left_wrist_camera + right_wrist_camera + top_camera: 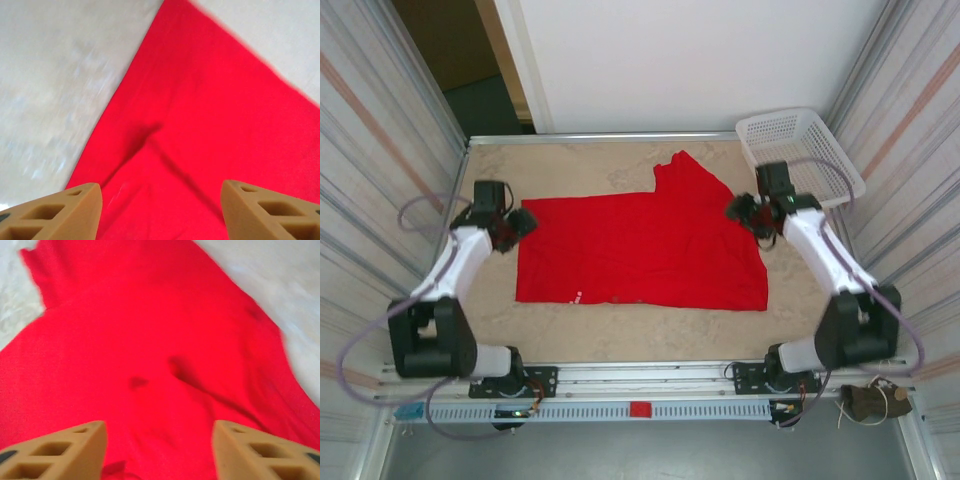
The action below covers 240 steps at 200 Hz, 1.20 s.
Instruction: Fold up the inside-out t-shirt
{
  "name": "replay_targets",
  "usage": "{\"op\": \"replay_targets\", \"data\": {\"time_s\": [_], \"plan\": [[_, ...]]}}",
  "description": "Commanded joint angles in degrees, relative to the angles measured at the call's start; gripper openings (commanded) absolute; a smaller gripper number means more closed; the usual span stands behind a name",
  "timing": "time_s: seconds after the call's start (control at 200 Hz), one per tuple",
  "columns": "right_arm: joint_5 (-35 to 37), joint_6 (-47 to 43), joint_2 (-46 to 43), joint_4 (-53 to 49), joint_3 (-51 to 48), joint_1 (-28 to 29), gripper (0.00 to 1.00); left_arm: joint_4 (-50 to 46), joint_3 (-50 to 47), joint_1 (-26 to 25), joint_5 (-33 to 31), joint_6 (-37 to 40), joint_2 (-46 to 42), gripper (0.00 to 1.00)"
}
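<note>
Top external: t-shirt [640,250] flat between left hand [524,223], right hand [736,208].

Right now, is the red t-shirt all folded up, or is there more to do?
Not yet. Done: the red t-shirt lies spread mostly flat on the table. In hand: nothing; the left gripper and right gripper stand open at its side edges. Left: a sleeve pokes out at the far edge, and the wide shirt needs folding smaller.
</note>
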Motion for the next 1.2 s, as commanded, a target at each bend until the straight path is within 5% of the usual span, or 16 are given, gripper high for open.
{"op": "replay_targets", "data": {"time_s": [0.0,0.175,0.456,0.731,1.197], "plan": [[-4.2,-8.6,12.1,-0.1,12.6,1.3,0.67,-1.0,9.2,1.2,1.9,9.0,9.8,0.65],[-5.3,-11.2,35.2,-4.9,40.5,2.4,0.78,-4.1,21.1,2.4,3.9,11.5,22.6,0.68],[-6.1,-12.8,66.5,-13.4,82.6,0.7,0.79,-3.2,24.3,2.9,4.9,10.4,27.4,0.74],[-9.6,-7.9,74.4,-0.6,83.1,-0.2,0.75,-0.8,23.4,3.0,9.1,7.5,27.9,0.74],[-12.1,-6.2,79.8,1.8,86.4,1.6,0.69,-0.3,23.9,3.4,11.5,5.6,26.8,0.73]]}}
